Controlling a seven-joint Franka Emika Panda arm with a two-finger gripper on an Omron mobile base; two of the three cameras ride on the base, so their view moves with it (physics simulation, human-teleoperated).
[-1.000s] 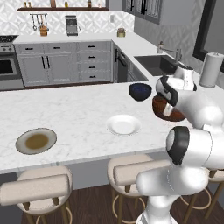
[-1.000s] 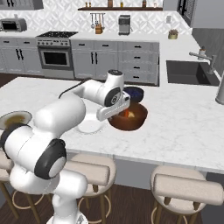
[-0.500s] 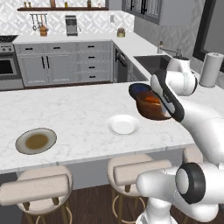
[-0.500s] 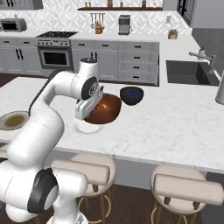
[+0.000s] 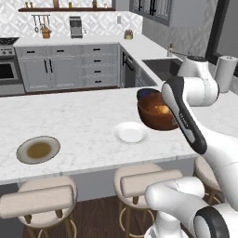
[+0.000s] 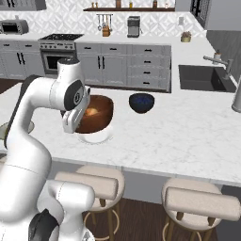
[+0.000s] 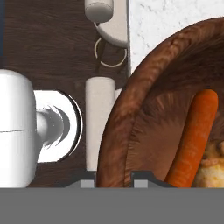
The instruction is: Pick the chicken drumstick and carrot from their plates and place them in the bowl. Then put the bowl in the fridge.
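We see the white arm rise from the base, bend at a dark-jointed elbow and reach forward over the counter (image 5: 83, 121), its forearm slanting down to the wrist. The gripper (image 7: 113, 177) hangs above the counter's surface, wrist turned so the hand looks steeply down. Its two dark fingers (image 7: 87, 180) stand close together astride the rim of the bowl (image 6: 96, 113), one outside the wall and one inside, clamped on it so that the bowl hangs lifted from the hand.
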